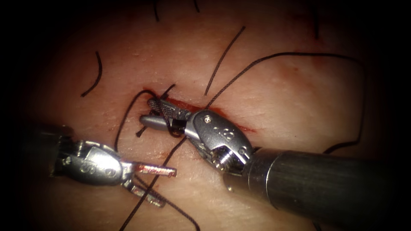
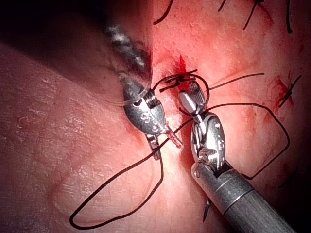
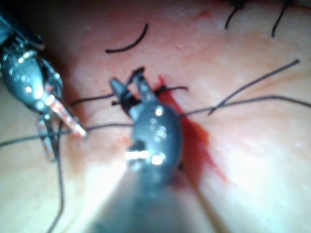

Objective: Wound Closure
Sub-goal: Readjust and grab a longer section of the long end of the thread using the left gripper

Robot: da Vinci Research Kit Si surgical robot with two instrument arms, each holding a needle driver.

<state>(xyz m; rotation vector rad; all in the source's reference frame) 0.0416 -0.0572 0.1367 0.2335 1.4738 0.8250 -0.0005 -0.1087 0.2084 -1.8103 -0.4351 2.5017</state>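
At the cut [image 1: 214, 112]: right tool [image 1: 159, 114] parted, thread [image 1: 175, 129] looped round its jaws; needle unseen.
Left tool [image 1: 158, 184] parted, nothing clamped, thread running between its jaws. Thread seems limp, slippery; best pinched short near the knot.

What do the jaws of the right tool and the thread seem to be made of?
Right tool: likely polished metal, silver-grey with bright glints; its open jaws show a cross-hatched grip face. Thread: black, matte, finely ridged, so probably braided fibre; I cannot tell which.

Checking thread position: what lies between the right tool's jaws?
The right tool, jaws open over the cut, has thread looped across them. Tissue beneath is covered.
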